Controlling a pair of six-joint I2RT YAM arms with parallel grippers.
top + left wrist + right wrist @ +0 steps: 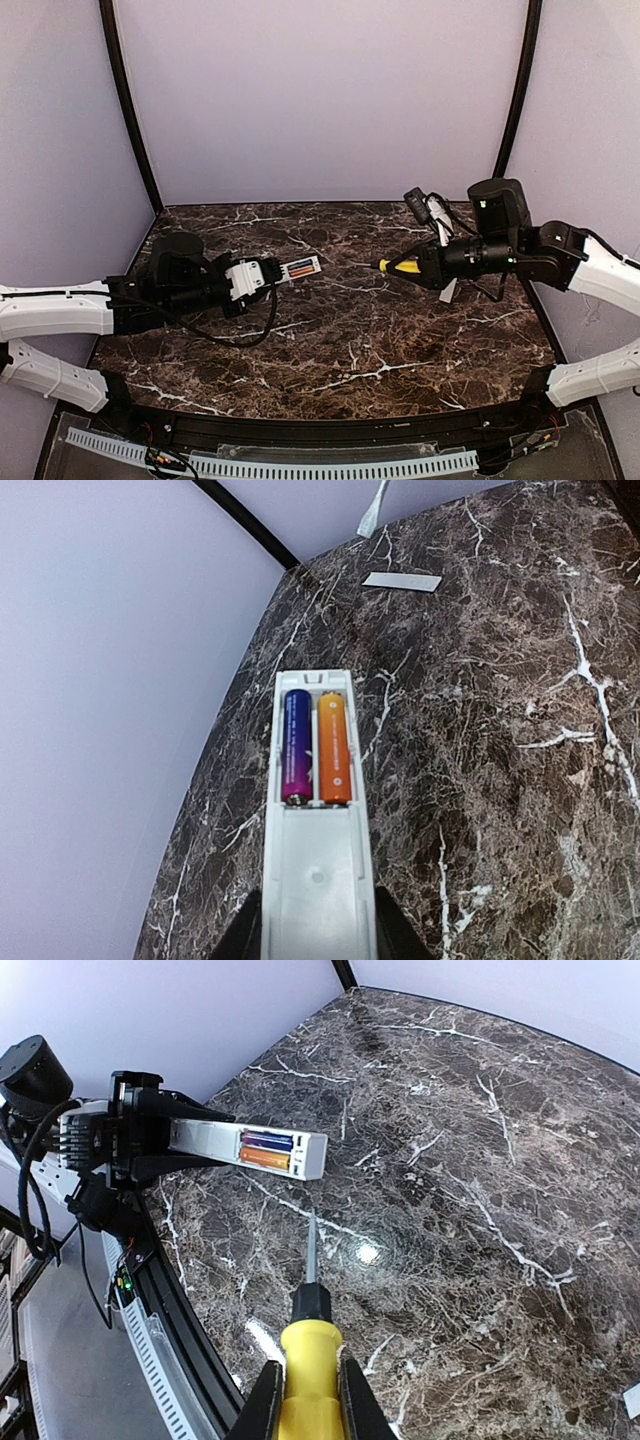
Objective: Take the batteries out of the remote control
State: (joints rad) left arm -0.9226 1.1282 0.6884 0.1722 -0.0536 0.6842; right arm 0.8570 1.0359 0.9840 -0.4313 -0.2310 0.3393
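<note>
While left pincer point(318, 942) clamps remote point(318, 875) above counter point(480, 1210), recess up, right pincer point(305, 1400) grips screwdriver point(311, 1332), tip aimed at remote, not touching. Purple and orange batteries point(333, 748) side by side. Best: slip tip under one end, lever gently.

You have the remote control point(318, 880), a slim white bar, gripped at its near end by the left claw point(320, 942) and held above the desk point(500, 780), its long battery recess facing up and uncovered. Two batteries point(333, 748) sit side by side at the recess's far end, one orange, one blue-purple.
</note>
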